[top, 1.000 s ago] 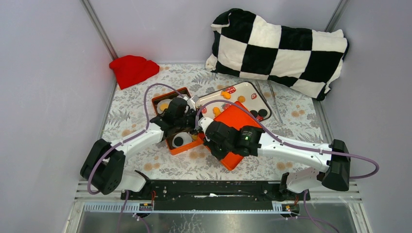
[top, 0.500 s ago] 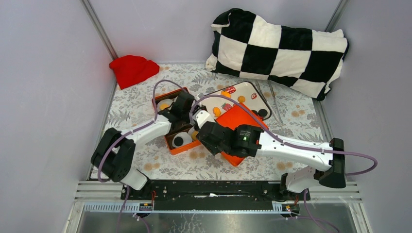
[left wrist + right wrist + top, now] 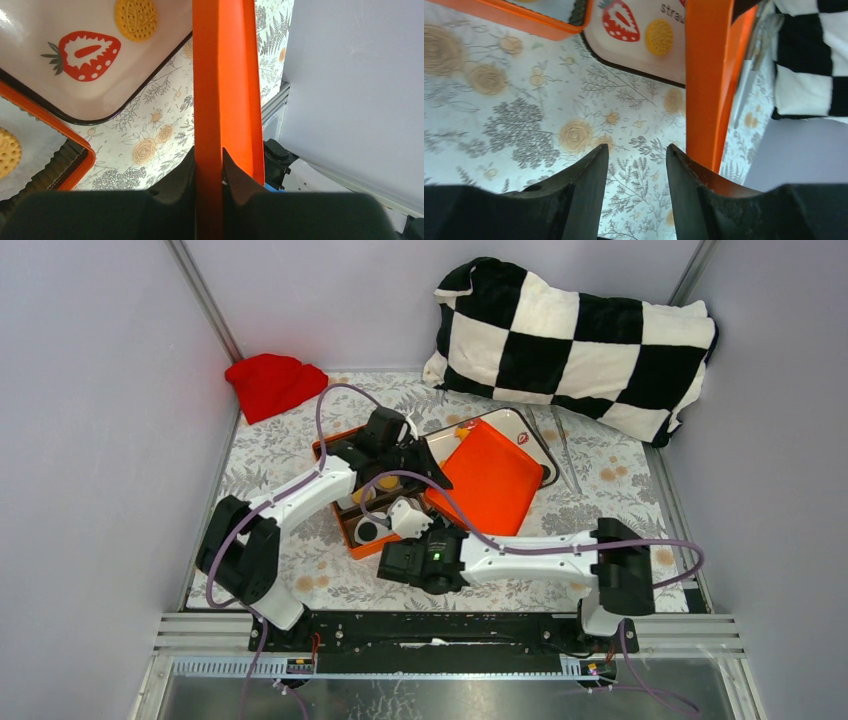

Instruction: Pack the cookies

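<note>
The left gripper (image 3: 415,462) is shut on the edge of a flat orange lid (image 3: 492,488), which leans over the strawberry-print tray (image 3: 530,425). The left wrist view has that lid edge (image 3: 208,100) pinched between both fingers (image 3: 180,172). An orange-yellow cookie (image 3: 136,19) lies on the tray (image 3: 100,105), and another cookie (image 3: 7,152) sits in the orange box. The right gripper (image 3: 405,508) hovers by the box (image 3: 352,540), open, with only tablecloth between its fingers (image 3: 589,170). The lid (image 3: 706,75) stands just right of them. One more cookie (image 3: 659,36) shows on the tray.
A black disc in a white liner (image 3: 368,531) sits at the box's near end. Metal tweezers (image 3: 566,462) lie right of the tray. A red hat (image 3: 272,383) is at the back left and a checkered pillow (image 3: 575,340) at the back right. Grey walls close in on both sides.
The right gripper has let go of the orange lid, opened, and pulled back toward the near left. The left gripper has taken the lid and swung it back-right over the tray.
</note>
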`<action>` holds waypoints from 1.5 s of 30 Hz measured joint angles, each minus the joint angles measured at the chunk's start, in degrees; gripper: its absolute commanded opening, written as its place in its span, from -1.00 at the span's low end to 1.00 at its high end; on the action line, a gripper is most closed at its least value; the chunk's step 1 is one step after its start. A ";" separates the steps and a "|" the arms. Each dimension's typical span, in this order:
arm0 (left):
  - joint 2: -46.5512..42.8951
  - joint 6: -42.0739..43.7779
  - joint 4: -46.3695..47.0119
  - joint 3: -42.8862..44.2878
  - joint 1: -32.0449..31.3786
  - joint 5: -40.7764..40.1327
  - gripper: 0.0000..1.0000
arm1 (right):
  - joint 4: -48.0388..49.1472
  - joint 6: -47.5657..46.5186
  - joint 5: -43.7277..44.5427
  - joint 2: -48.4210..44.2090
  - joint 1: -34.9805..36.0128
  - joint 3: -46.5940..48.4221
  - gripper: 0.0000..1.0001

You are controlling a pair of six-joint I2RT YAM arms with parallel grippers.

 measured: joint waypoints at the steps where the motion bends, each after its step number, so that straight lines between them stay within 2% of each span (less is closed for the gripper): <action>1: -0.24 -0.02 -0.35 0.00 0.11 -0.20 -1.00 | -1.16 1.40 1.57 1.25 0.15 0.04 0.06; 7: -2.19 0.00 -1.68 -0.20 0.76 -0.81 -1.00 | -9.18 6.69 6.82 5.20 2.23 3.10 0.05; 14: -2.21 2.62 -4.72 -0.70 2.05 -0.70 -1.00 | -21.14 12.09 12.11 5.79 7.96 13.90 0.07; 17: -2.05 3.43 -5.38 -0.70 2.32 -0.52 -1.00 | -24.04 13.53 13.14 6.29 8.79 14.71 0.09; 22: -2.05 4.09 -5.81 -0.66 2.34 -0.24 -1.00 | -23.76 13.79 13.09 7.23 8.76 11.41 0.09; 28: -2.54 4.20 -7.50 -0.20 2.38 0.50 -1.00 | -18.45 13.42 13.05 8.15 7.28 6.93 0.06; 31: -3.89 4.44 -8.96 0.07 2.38 0.59 -1.00 | -16.98 14.21 14.14 8.98 4.94 4.72 -0.13; 35: -6.12 5.14 -11.74 0.46 2.38 0.48 -1.00 | -18.71 19.52 17.57 12.20 1.44 3.39 -0.80; 36: -6.60 5.40 -12.26 0.52 2.38 0.11 -1.00 | -19.67 20.74 17.99 12.72 1.18 3.39 -0.89; 39: -6.99 6.01 -12.81 0.92 2.38 -0.11 -0.98 | -24.48 27.32 20.76 15.12 1.20 4.28 -0.99; 43: -7.04 6.58 -14.82 2.36 2.49 -0.04 -0.50 | -27.93 30.53 21.86 15.65 1.49 5.18 -1.00; 45: -7.04 7.69 -18.14 5.84 3.04 -0.09 -0.27 | -28.28 31.39 22.67 15.26 1.46 6.14 -1.00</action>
